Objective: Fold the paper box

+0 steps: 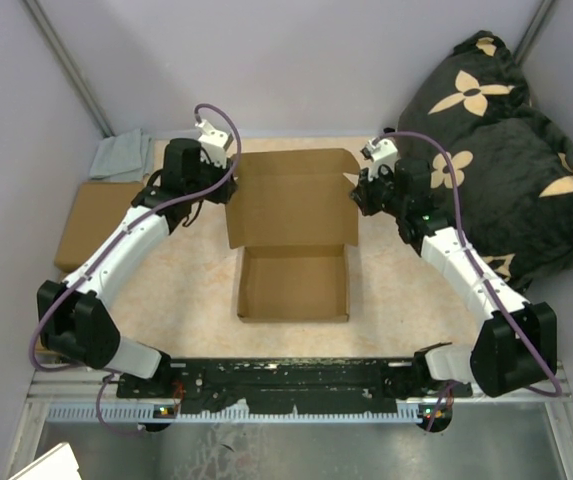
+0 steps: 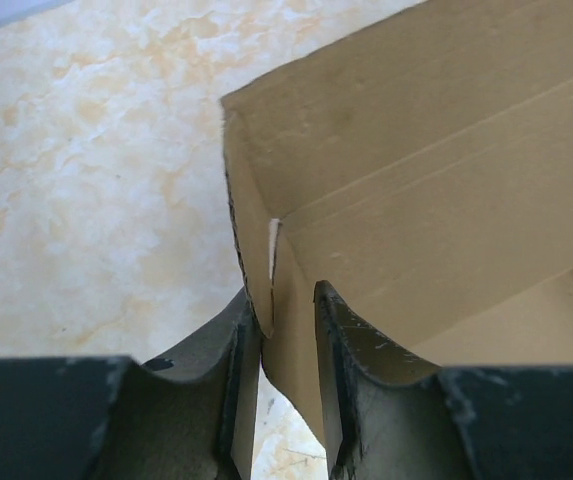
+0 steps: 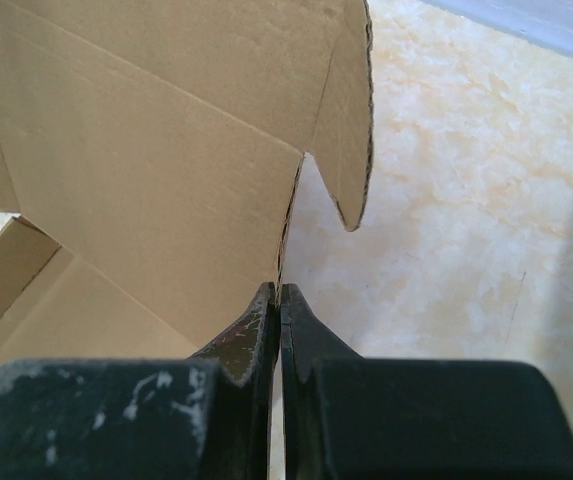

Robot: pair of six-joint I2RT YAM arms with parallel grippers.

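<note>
Two paper boxes (image 1: 293, 215), one pillow (image 1: 506, 150), one cloth (image 1: 121, 157), two arms (image 1: 126, 245) (image 1: 458, 262).

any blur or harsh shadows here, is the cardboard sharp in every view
Top view: soft, even light, the box sharp, only a mild shadow inside its tray. Left wrist view: cardboard creases crisp, the left gripper dark and slightly soft up close. Right wrist view: the right gripper nearly black, the table bright but not blown out.

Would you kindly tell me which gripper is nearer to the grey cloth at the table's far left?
Left. The left gripper straddles the paper box's left lid edge, a short way from the grey cloth; the right gripper pinches the opposite lid edge, farther away.
</note>
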